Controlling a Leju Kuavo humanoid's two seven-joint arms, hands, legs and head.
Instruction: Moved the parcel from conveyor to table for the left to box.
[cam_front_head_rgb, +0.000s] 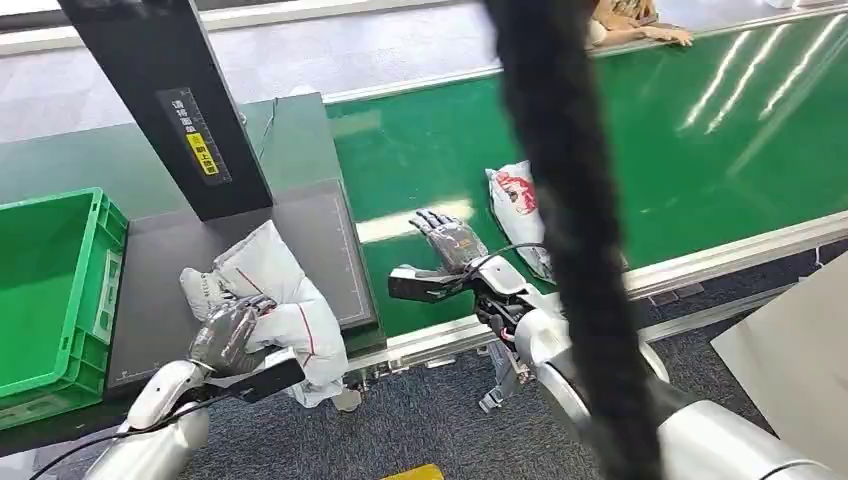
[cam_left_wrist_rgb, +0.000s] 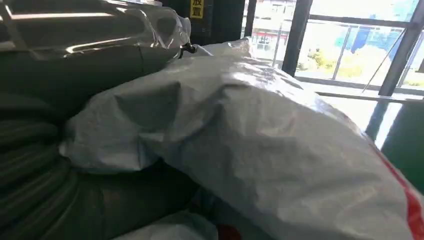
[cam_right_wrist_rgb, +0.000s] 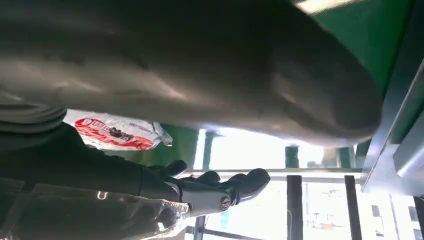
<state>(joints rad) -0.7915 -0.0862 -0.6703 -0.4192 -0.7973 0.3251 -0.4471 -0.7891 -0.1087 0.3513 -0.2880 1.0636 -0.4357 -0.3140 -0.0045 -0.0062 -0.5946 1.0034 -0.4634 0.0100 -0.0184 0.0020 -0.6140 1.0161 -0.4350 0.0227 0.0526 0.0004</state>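
Observation:
A white plastic parcel (cam_front_head_rgb: 285, 305) with thin red lines lies on the dark table (cam_front_head_rgb: 165, 265), hanging over its near edge. My left hand (cam_front_head_rgb: 228, 335) grips its near side, and the crumpled white wrap (cam_left_wrist_rgb: 260, 145) bulges close in the left wrist view. A second white parcel (cam_front_head_rgb: 518, 215) with a red print lies on the green conveyor (cam_front_head_rgb: 700, 140). My right hand (cam_front_head_rgb: 448, 243) hovers open just left of it, fingers spread, holding nothing. The right wrist view has the red-printed parcel (cam_right_wrist_rgb: 117, 132) beyond the dark fingers (cam_right_wrist_rgb: 220, 190).
A green crate (cam_front_head_rgb: 50, 290) stands left of the table. A black upright post (cam_front_head_rgb: 165, 100) rises from the table's back. A thick black cable (cam_front_head_rgb: 565, 230) hangs across the head view. A person's hand (cam_front_head_rgb: 650, 30) rests at the conveyor's far edge. Grey carpet lies below.

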